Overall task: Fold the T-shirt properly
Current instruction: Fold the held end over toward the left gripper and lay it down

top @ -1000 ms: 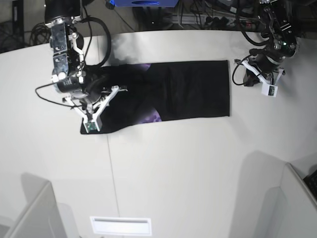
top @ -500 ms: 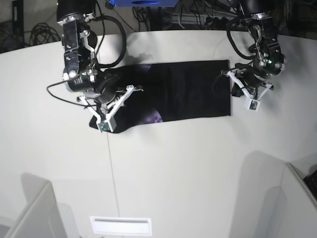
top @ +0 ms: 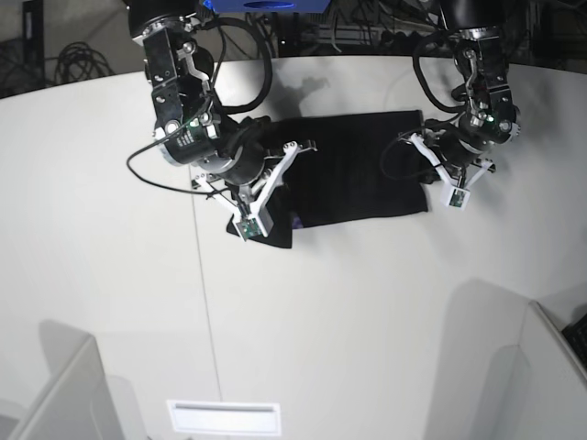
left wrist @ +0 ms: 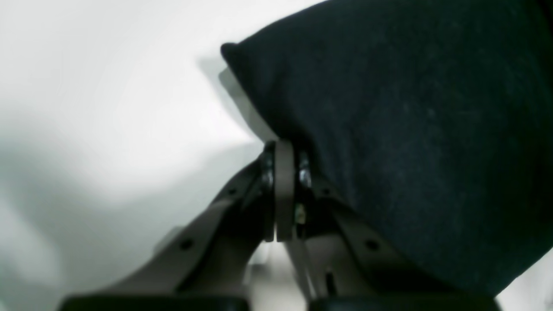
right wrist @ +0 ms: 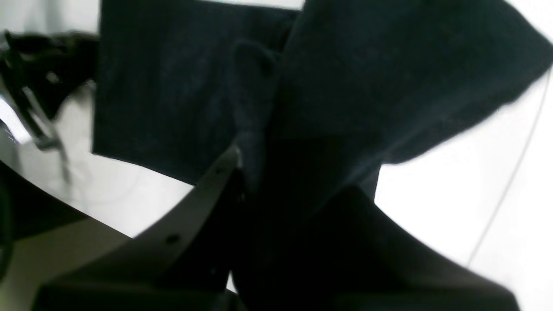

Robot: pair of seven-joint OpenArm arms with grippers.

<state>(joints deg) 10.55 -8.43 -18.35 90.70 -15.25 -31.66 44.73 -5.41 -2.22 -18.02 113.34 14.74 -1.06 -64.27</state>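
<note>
The black T-shirt [top: 358,165] lies as a long band across the far part of the white table [top: 367,321]. Its left end is lifted and doubled over toward the middle, with a bit of purple print showing underneath. My right gripper [top: 260,183] is shut on that lifted end. In the right wrist view the cloth [right wrist: 367,65] drapes over the gripper [right wrist: 246,172] and hides the tips. My left gripper [top: 426,165] is at the shirt's right edge. Up close its fingers [left wrist: 281,149] are pressed together, tips touching the hem of the cloth [left wrist: 410,129].
Cables and a blue object [top: 266,5] sit beyond the table's far edge. A thin seam [top: 206,302] runs down the tabletop. A white slot plate [top: 223,417] is near the front edge. Grey partitions [top: 64,394] [top: 550,367] stand at both front corners.
My right gripper has carried the shirt's left end to the right, so the band is shorter. My left arm has come in from the right to the shirt's right edge.
</note>
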